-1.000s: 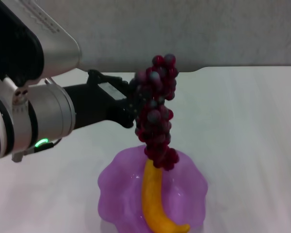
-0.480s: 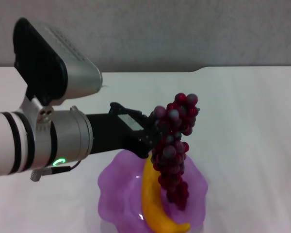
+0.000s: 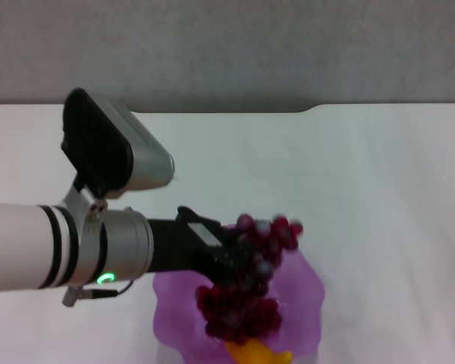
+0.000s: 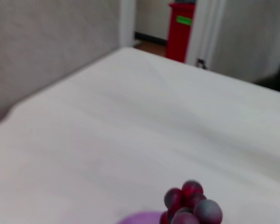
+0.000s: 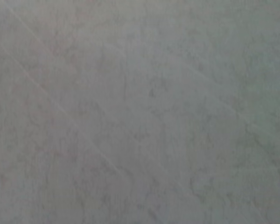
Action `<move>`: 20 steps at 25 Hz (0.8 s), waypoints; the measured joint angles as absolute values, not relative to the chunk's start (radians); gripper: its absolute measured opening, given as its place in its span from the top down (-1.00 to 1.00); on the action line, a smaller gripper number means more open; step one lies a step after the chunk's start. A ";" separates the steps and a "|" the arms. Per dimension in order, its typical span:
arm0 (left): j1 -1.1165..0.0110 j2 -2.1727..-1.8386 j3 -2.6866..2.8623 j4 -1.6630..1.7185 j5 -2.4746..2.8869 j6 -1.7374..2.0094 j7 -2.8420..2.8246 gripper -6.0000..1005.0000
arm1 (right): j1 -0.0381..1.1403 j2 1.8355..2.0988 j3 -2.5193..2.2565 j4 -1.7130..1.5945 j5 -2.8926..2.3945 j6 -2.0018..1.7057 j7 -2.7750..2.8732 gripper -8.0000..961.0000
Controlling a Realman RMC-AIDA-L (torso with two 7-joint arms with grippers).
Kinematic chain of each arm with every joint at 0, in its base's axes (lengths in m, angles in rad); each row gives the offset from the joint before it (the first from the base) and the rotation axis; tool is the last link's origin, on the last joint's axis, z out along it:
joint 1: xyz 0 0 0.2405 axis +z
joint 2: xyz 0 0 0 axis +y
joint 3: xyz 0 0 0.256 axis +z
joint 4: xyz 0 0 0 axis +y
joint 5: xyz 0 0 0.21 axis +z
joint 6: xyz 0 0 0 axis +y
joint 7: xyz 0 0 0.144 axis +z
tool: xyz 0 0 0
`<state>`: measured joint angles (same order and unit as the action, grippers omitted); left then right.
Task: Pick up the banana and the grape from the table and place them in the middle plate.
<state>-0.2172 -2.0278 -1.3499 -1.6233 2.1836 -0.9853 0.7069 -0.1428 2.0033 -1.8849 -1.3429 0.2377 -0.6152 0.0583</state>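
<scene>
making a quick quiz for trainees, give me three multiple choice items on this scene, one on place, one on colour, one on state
1. Where is the grape?
A. on the table's far edge
B. held above the middle plate, over the banana
C. beside the plate

2. What colour is the plate?
A. green
B. white
C. translucent purple

3. How is the left gripper?
A. shut on the grape's upper end
B. open, away from everything
C. holding the banana

Answers: 1 B, the bunch covers all but the banana's yellow tip. 2 C, its wavy rim shows purple. 3 A, its dark fingers meet the bunch's top over the plate.
</scene>
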 joint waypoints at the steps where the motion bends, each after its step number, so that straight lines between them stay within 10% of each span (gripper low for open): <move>1: -0.222 -2.028 -1.350 -1.597 2.167 -0.986 0.734 0.64 | -0.143 2.003 -1.885 -1.343 0.238 -0.615 0.058 -0.61; 20: -0.277 -2.031 -1.348 -1.422 2.029 -0.971 0.961 0.63 | -0.137 2.002 -1.887 -1.338 0.235 -0.615 0.058 -0.61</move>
<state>-0.2769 -2.0308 -1.3480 -1.4225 2.0289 -0.9714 0.9606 -0.1368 2.0018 -1.8866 -1.3378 0.2346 -0.6145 0.0583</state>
